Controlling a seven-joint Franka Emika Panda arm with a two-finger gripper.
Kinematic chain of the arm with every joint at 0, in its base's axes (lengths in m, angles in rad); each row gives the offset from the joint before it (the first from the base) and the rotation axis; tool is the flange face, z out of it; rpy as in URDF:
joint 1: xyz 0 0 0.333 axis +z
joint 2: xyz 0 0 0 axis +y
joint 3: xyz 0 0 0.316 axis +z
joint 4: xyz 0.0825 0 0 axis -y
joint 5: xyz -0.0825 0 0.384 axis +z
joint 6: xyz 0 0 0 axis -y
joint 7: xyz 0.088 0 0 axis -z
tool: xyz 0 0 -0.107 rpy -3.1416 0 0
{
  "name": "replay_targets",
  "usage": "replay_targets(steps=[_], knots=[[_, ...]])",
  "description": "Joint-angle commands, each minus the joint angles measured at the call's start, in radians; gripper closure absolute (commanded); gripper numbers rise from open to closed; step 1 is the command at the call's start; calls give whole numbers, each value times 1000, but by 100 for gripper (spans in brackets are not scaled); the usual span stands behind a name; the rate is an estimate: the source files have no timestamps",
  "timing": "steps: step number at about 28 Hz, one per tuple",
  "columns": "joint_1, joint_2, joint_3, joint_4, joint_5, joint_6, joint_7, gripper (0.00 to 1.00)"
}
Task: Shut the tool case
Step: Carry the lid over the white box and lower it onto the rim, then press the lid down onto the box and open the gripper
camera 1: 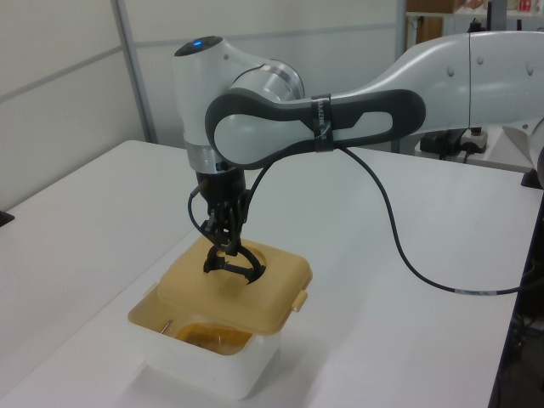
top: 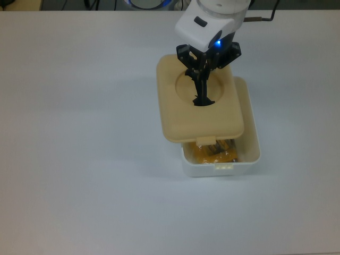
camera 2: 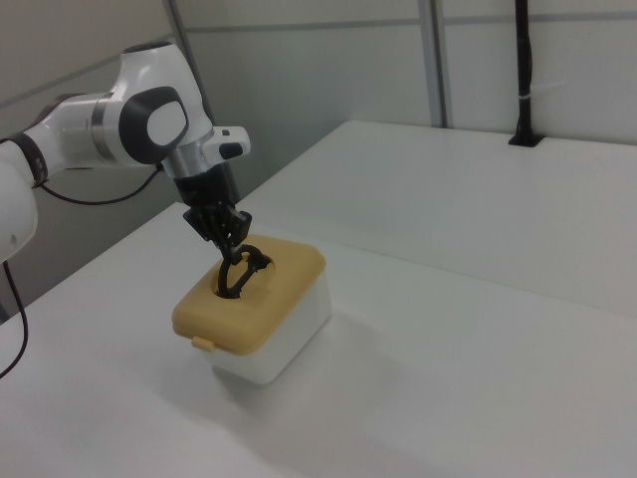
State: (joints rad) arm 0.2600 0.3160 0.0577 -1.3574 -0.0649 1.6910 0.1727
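The tool case's white tub (top: 252,154) stands on the table, its near end uncovered in the top view. The beige lid (top: 223,114) hangs just over the tub and covers most of it, offset toward the top view's left and top. My gripper (top: 201,81) is shut on the black handle (top: 202,99) in the lid's round recess. The left view shows the lid (camera 1: 265,291) over the tub (camera 1: 204,367), with the gripper (camera 1: 223,243) on the handle (camera 1: 229,264). The right view shows the lid (camera 2: 284,269), tub (camera 2: 294,334) and gripper (camera 2: 228,245) likewise.
A yellow clamp in clear wrap (top: 213,154) lies inside the tub, partly under the lid. The arm's black cable (camera 1: 408,255) trails over the white table (top: 79,159) in the left view. A black post (camera 2: 523,70) stands at the table's far edge in the right view.
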Motion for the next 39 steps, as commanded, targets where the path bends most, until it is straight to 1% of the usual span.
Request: replay_targets(steps=[1,4,7,16,20,24,32,34,35,36,37,38,39], knots=[[33,34,-9,26,-18,32,40,100],[39,40,-7,26,-29,56,59,100],[41,55,-7,26,-29,68,68,100],[41,77,-7,55,-29,101,103,100],[42,83,-7,57,-29,116,113,100],[61,101,-9,63,-30,121,114,100],[64,112,-9,64,-30,128,143,93],[71,112,-9,64,-30,130,148,89],[73,112,-9,64,-30,130,148,83],[74,112,-9,64,-30,130,148,75],[74,112,-9,64,-30,130,148,69],[76,112,-9,64,-30,130,148,65],[76,112,-9,64,-30,130,148,51]])
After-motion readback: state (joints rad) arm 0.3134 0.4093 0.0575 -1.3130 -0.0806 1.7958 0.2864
